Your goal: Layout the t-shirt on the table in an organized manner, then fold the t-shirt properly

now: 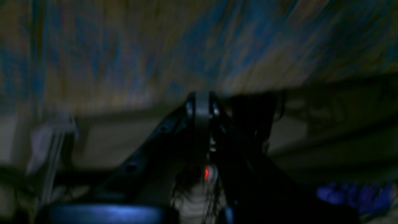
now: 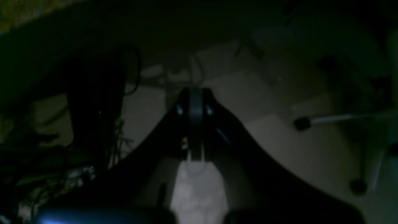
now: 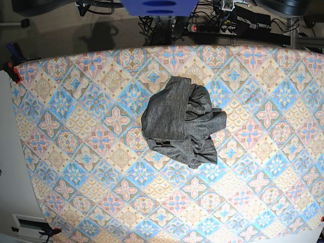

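From above we see one dark heather-grey t-shirt [image 3: 181, 121] lying in a crumpled heap near the middle of the desk [image 3: 76, 152], slightly toward its far edge. The soft knit is bunched into thick overlapping folds, with one smoother flap draped over the heap's left part and a ragged lobe spilling toward the near side. The desk wears a cloth of pastel diamonds in blue, pink and beige, each tile carrying a floral motif, and the cloth lies flat all around the shirt.

Neither arm reaches over the cloth in the overhead view. From the left wrist camera we see the left end effector [image 1: 202, 105], dark and blurred, its two fingers drawn together on nothing, with the patterned cloth streaked across the top of the picture. From the right wrist camera we see the right end effector [image 2: 195, 102], likewise pressed together and empty, over a pale floor in dim light. Beyond the desk's far edge lie a power strip [image 3: 210, 28] and tangled cables.
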Tool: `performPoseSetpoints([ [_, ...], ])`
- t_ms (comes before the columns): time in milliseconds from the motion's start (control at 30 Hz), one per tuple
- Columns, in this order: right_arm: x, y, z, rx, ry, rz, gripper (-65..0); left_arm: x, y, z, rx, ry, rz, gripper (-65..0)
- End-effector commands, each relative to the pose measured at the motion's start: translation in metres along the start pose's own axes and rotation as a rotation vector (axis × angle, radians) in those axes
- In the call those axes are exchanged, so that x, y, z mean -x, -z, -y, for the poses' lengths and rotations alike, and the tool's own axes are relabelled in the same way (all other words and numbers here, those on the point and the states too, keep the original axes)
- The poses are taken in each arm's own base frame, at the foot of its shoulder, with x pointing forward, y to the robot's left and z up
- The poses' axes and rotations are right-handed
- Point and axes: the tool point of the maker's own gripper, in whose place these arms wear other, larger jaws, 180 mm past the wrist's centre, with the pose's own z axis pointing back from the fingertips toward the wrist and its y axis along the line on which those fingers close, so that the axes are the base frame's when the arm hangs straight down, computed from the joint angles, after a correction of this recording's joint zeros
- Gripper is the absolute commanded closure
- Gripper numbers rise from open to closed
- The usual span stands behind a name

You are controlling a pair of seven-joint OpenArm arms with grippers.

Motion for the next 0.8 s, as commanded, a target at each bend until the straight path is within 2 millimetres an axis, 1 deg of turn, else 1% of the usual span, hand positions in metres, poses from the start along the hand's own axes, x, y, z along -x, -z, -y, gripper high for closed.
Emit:
performPoseSetpoints([
  [0, -0.01, -0.005, 0.012, 0.01, -0.019, 0.051, 0.0, -0.014, -0.005, -0.005, -0.01, 0.006, 0.049, 0.0],
  [67, -0.032, -0.003, 0.017, -0.005, -0.036, 0.135, 0.0, -0.031, -0.006, -0.004, -0.004, 0.006, 0.095, 0.0],
  [167, -0.085, -0.001, 0.019, -0.043, -0.062, 0.318, 0.0, -0.052, -0.009, -0.002, 0.002, 0.003, 0.145, 0.0],
  [233, -0.112, -0.011, 0.015, -0.064, -0.067, 0.402, 0.0, -0.064, -0.012, 0.0, 0.006, 0.001, 0.172, 0.0],
  [333, -0.149, -0.023, 0.002, -0.078, -0.043, 0.516, 0.0, -0.084, -0.016, 0.002, 0.011, -0.003, 0.218, 0.0],
  [367, -0.158, -0.026, 0.0, -0.084, -0.04, 0.535, 0.0, -0.091, -0.016, 0.003, 0.011, -0.002, 0.237, 0.0],
  [433, -0.17, -0.027, -0.005, -0.096, -0.039, 0.537, -0.2, -0.104, -0.015, 0.004, 0.015, -0.003, 0.258, 0.0],
  [500, -0.187, -0.02, -0.012, -0.114, -0.039, 0.525, -0.2, -0.118, -0.01, 0.005, 0.016, -0.008, 0.261, 0.0],
  [533, -0.192, -0.018, -0.015, -0.116, -0.038, 0.511, -0.2, -0.125, -0.006, 0.003, 0.007, -0.019, 0.264, 0.0],
  [600, -0.209, -0.012, -0.02, -0.124, -0.039, 0.502, -0.2, -0.143, 0.003, -0.001, -0.014, -0.052, 0.278, 0.0],
  [700, -0.238, -0.005, -0.027, -0.136, -0.042, 0.519, -0.2, -0.168, 0.015, -0.003, -0.022, -0.087, 0.284, 0.0],
  [767, -0.255, -0.003, -0.031, -0.145, -0.047, 0.522, -0.2, -0.183, 0.019, -0.001, -0.016, -0.107, 0.26, 0.0],
])
